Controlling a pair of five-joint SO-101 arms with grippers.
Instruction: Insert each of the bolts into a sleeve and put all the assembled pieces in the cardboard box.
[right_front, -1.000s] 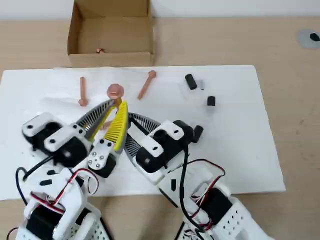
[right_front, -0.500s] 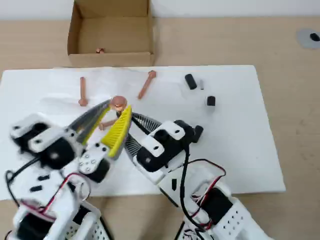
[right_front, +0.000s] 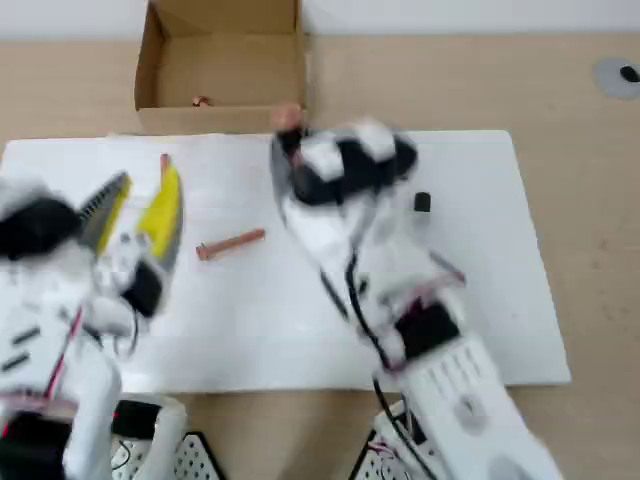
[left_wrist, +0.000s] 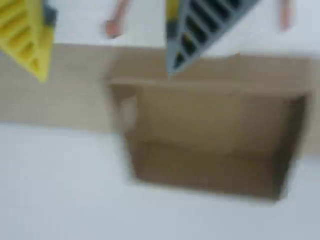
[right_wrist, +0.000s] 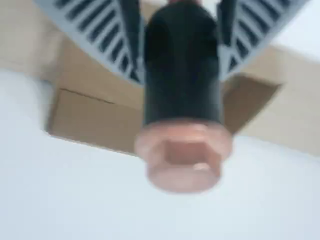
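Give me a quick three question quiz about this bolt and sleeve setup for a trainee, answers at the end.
1. True or false: the right hand is shut on a black sleeve with a bolt seated in it.
2. The loose bolt between the arms lies on: A) the white sheet, B) a metal tray, C) a blue cloth.
3. Fill in: the left hand has its fingers ____.
Key: 1 true; 2 A; 3 open.

Light wooden tabletop (right_front: 580, 180), a white sheet (right_front: 480, 300) spread across its middle; grey round fitting (right_front: 618, 75) at far right; white strip (right_front: 450, 15) beyond.
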